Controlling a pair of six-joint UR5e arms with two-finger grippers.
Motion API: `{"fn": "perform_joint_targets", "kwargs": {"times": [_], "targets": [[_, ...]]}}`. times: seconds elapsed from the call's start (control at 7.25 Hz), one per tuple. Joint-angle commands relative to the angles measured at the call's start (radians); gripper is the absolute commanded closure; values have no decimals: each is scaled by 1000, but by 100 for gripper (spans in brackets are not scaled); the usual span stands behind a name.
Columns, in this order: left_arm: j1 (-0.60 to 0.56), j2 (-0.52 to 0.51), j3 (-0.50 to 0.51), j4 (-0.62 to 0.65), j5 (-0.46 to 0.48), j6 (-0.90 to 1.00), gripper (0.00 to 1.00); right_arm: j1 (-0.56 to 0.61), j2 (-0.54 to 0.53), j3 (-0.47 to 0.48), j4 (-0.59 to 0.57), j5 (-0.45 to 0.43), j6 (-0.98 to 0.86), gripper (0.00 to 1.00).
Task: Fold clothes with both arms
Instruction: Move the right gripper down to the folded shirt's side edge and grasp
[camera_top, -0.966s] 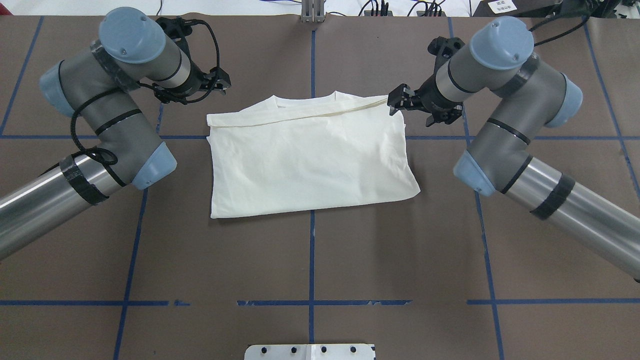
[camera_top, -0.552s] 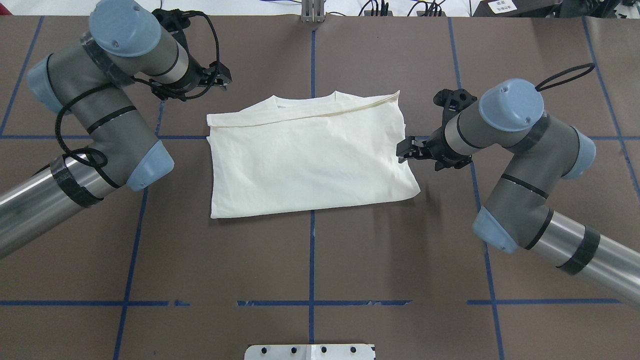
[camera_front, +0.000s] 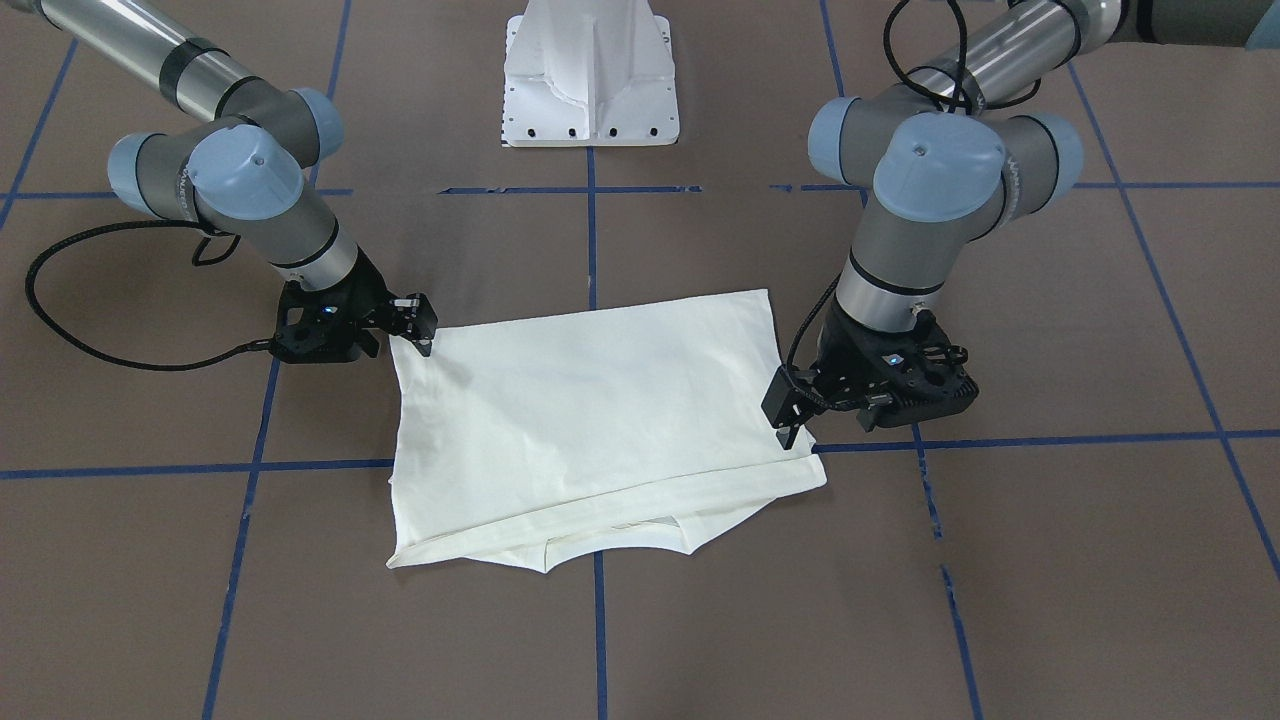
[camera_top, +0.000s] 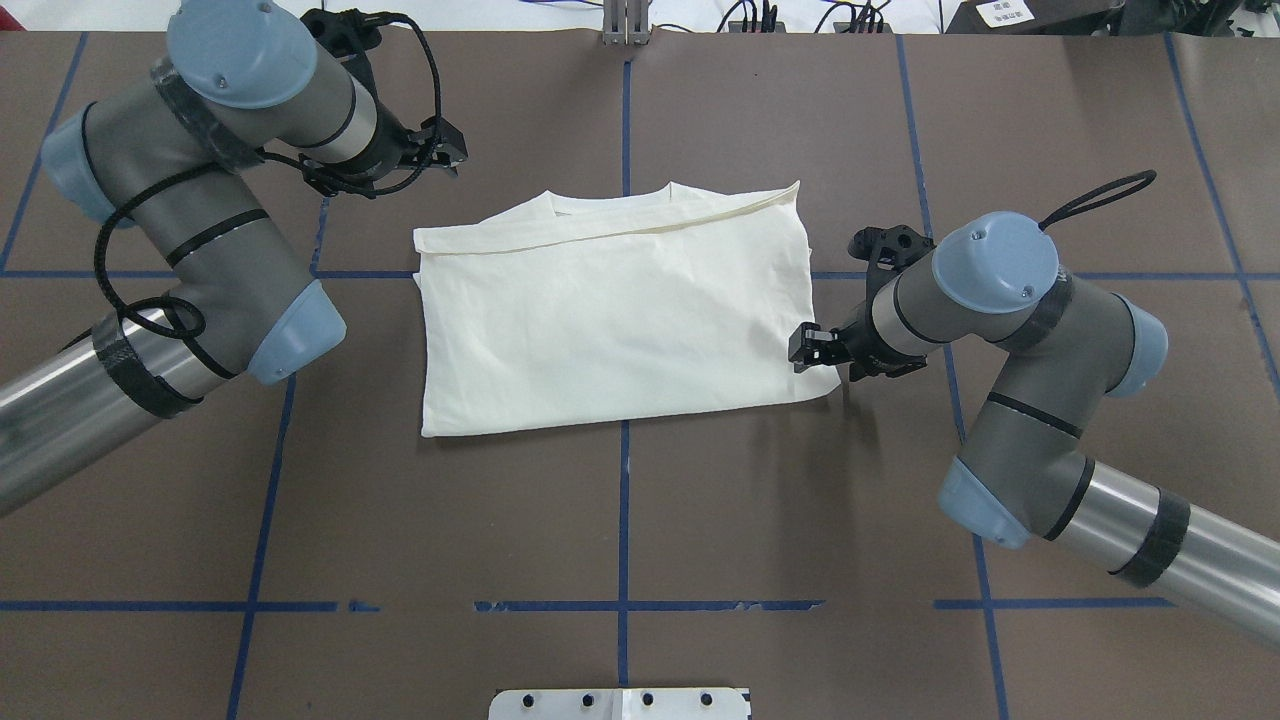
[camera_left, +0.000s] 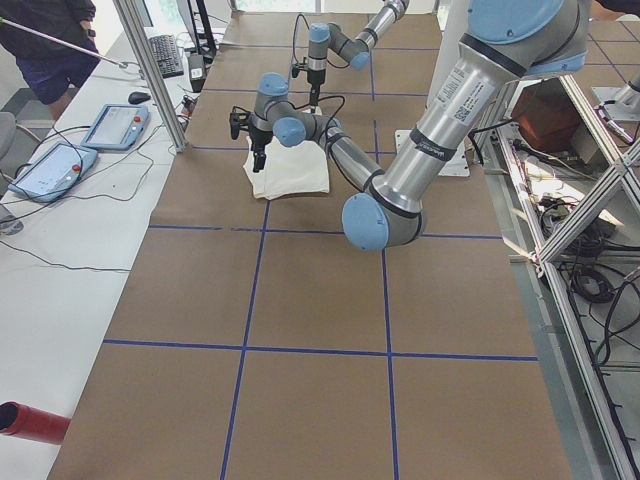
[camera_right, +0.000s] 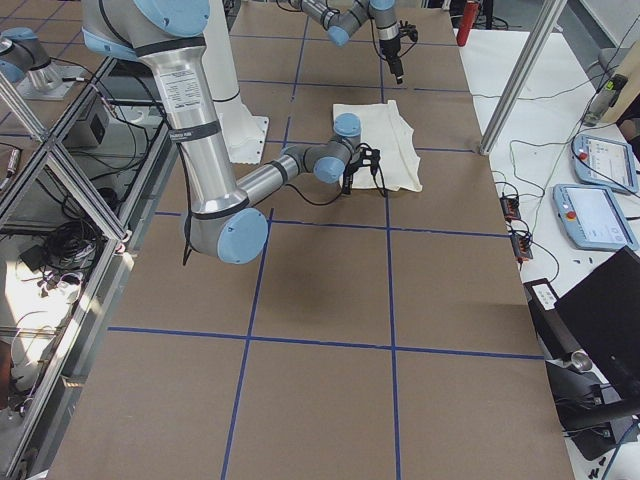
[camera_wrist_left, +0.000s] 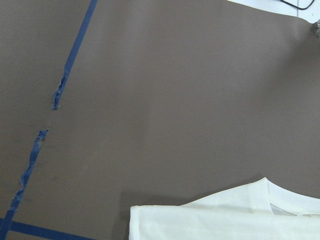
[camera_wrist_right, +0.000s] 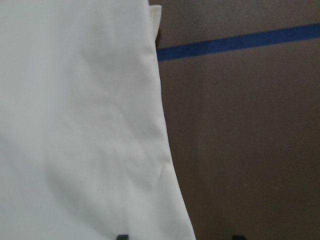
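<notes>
Shirt (camera_top: 610, 320) folded, right end effector (camera_top: 800, 350) straddling its edge in wrist view

— What's the surface?
— A brown-covered table (camera_top: 400, 520), gridded with blue tape (camera_top: 623, 520).
— And on it, seen overhead?
— A folded cream T-shirt (camera_top: 610, 320) just 12 o'clock of centre; a white base plate (camera_top: 620, 703) at 6 o'clock.
</notes>
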Motion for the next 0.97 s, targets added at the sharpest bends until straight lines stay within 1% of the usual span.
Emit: {"fn": "perform_joint_targets", "kwargs": {"times": [0.0,0.14,0.28,0.41,0.55,0.83], "targets": [[0,8,-18,0,-2,-1,2,0,-20,8,1,20,-13,100],[0,8,-20,0,0,-1,3,0,-23,11,1,21,-13,100],[0,8,-20,0,-2,-1,5,1,-41,36,1,23,-13,100],[0,10,-20,2,0,-4,10,-2,-110,110,1,23,-11,100],[0,11,-26,2,0,-5,11,-32,-211,217,1,23,1,100],[0,10,-55,16,1,-20,11,-144,-430,422,9,18,45,100]]}}
